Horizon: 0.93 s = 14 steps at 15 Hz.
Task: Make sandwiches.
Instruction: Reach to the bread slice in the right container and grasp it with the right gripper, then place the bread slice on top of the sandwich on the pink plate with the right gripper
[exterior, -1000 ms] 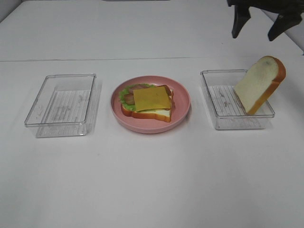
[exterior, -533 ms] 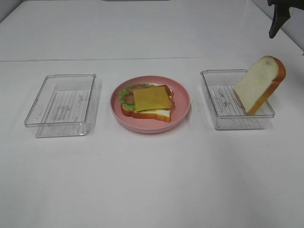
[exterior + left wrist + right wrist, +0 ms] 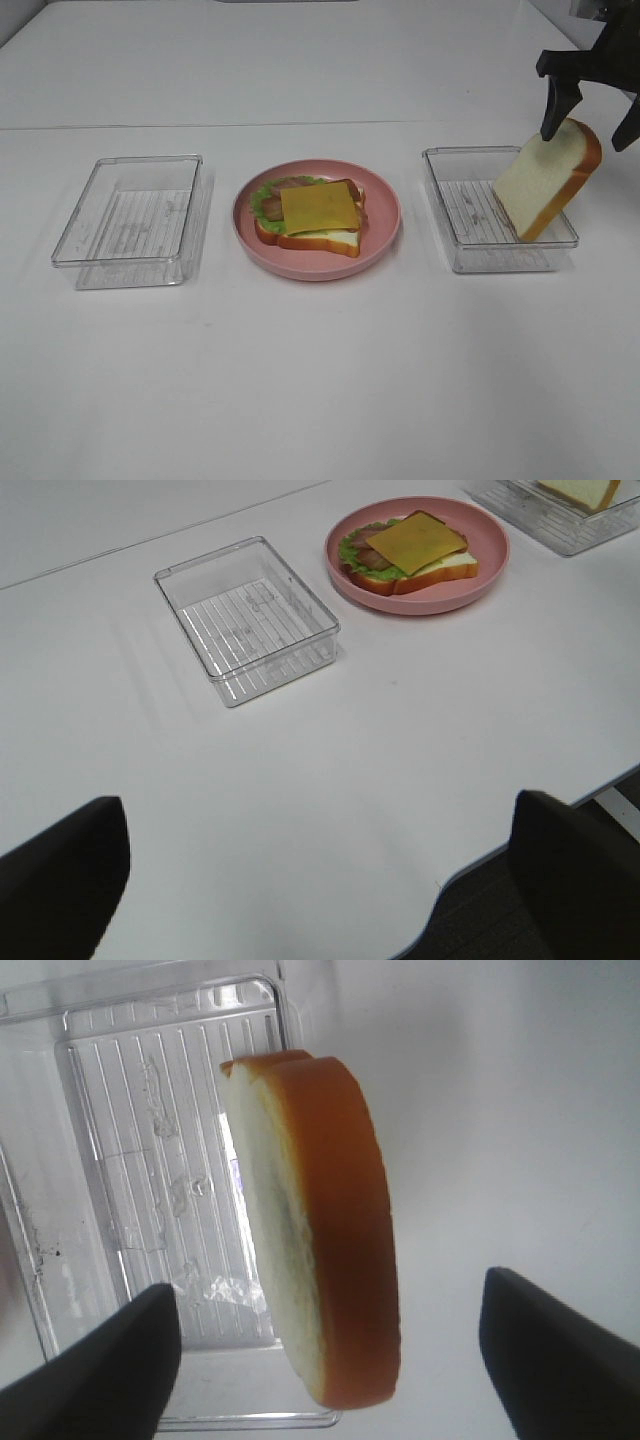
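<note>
Since a second ago the right claw [image 3: 590, 112] has moved sideways and come down over the bread slice [image 3: 547, 178]; nothing else has shifted.

From the high camera, its jaws stand apart, one on each side of the slice's top crust, not yet clamped. The slice leans on edge against the right tray [image 3: 470, 255], which leaves its upper end free to pinch. The unfinished sandwich [image 3: 312, 215], cheese uppermost, waits on the pink plate [image 3: 385, 240] in the middle, probably for this slice.

The left wrist camera shows the left claw [image 3: 320, 880] spread wide, holding nothing, well back from the left tray [image 3: 245, 620].

The right wrist camera looks down the slice's crust between both fingers [image 3: 100, 1370], neither touching it.
</note>
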Available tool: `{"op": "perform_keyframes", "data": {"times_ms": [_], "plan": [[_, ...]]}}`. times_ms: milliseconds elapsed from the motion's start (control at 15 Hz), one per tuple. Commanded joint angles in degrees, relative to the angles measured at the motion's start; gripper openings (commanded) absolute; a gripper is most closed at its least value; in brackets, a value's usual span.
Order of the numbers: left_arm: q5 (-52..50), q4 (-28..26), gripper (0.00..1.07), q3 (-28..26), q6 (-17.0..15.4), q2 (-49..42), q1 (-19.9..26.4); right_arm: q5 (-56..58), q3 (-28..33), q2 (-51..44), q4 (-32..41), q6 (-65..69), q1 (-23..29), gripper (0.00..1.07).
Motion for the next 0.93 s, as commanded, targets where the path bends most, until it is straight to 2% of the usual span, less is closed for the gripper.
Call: {"op": "perform_keyframes", "data": {"times_ms": [67, 267, 467, 533, 800, 933], "plan": [[-0.6, 0.1, 0.97, 0.1, -0.4, -0.5, -0.1, 0.6, 0.2, 1.8, 0.2, -2.5, -0.3, 0.71], [-0.6, 0.1, 0.97, 0.1, -0.4, -0.5, -0.1, 0.2, 0.2, 2.1, 0.2, -3.6, -0.3, 0.5], [-0.6, 0.1, 0.97, 0.1, -0.4, -0.5, -0.1, 0.2, 0.2, 2.1, 0.2, -3.6, -0.3, 0.1], [-0.6, 0.1, 0.97, 0.1, -0.4, -0.5, -0.1, 0.5, 0.2, 1.9, 0.2, -3.6, -0.3, 0.0], [-0.6, 0.1, 0.97, 0.1, -0.4, -0.5, -0.1, 0.8, 0.0, -1.8, 2.3, -3.6, -0.3, 0.0], [-0.6, 0.1, 0.97, 0.1, -0.4, -0.5, -0.1, 1.1, -0.1, -5.3, 6.3, -3.6, -0.2, 0.0]]}}
